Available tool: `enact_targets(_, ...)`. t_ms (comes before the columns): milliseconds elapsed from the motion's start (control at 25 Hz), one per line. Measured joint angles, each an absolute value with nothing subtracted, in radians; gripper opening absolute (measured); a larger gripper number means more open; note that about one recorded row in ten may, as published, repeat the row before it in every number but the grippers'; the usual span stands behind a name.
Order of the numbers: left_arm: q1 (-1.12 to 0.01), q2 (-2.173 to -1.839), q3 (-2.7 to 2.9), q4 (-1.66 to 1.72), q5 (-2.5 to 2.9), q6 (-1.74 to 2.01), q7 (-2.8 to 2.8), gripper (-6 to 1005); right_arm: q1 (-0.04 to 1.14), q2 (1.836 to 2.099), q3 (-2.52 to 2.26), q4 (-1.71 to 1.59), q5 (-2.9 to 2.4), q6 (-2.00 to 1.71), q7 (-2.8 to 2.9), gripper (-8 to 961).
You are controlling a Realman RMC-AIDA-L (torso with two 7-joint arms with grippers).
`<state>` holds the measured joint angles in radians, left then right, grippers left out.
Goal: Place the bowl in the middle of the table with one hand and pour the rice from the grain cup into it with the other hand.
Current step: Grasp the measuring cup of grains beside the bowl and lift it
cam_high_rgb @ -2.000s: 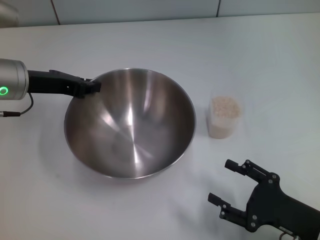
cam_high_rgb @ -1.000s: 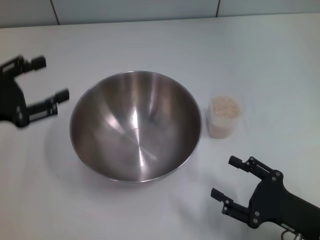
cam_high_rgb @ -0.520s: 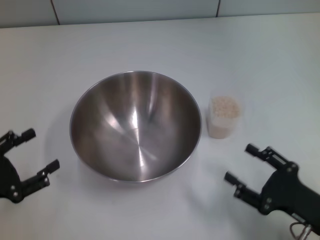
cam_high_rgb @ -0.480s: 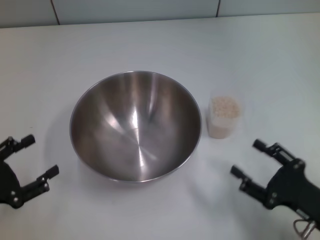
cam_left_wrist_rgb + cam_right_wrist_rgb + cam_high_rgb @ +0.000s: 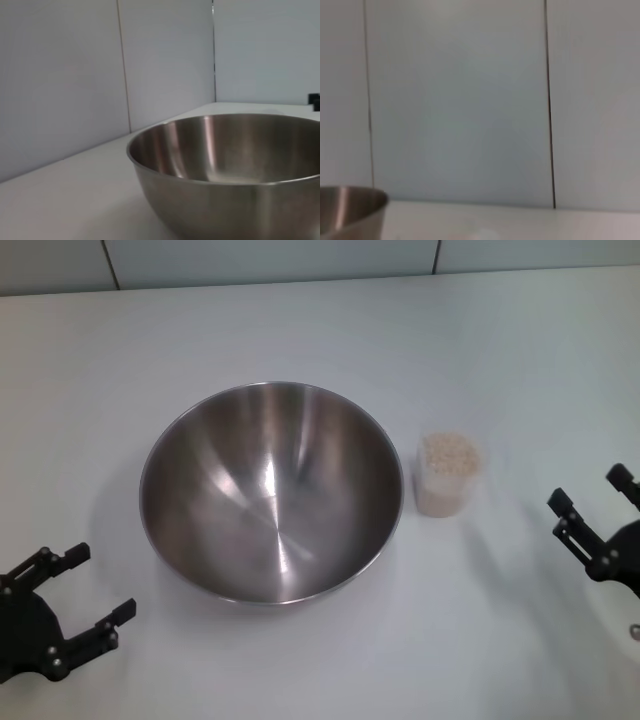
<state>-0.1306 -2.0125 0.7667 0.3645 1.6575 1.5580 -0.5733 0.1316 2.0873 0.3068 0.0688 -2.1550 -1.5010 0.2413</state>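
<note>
Where the head view looks down on the desk [image 5: 300, 320], the bowl [image 5: 272, 490] stands upright on its base near the middle of the white surface, its polished inside empty of grains. Just beside it on the robot's right, apart from its rim by a narrow strip of desk, stands the grain cup [image 5: 448, 474], upright and filled nearly to the brim with the rice [image 5: 449, 454].

Left gripper [image 5: 88, 589]: low at the near left corner of the desk, clear of the bowl, fingers spread wide with nothing between them.

Right gripper [image 5: 590, 498]: at the right edge of the head view, level with the cup and well apart from it, partly cut off by the picture's border. Its two fingers point toward the cup, spread, holding nothing.

Left wrist view: the bowl [image 5: 235, 170] is seen side-on and close, resting on the desk [image 5: 65, 200] before a panelled wall [image 5: 65, 75].

Right wrist view: mostly panelled wall [image 5: 460, 100], with one edge of the bowl [image 5: 351, 207] showing at the corner. Neither wrist view shows its own arm's fingers.
</note>
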Motion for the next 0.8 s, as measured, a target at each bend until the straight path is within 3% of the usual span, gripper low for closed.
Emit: enact_targets(800,-0.137,-2.021,0.761,0.362,1.663,1.545,-0.580,808,0.255,2.089,0.355,0.151,-2.155,-1.242,0.155,762)
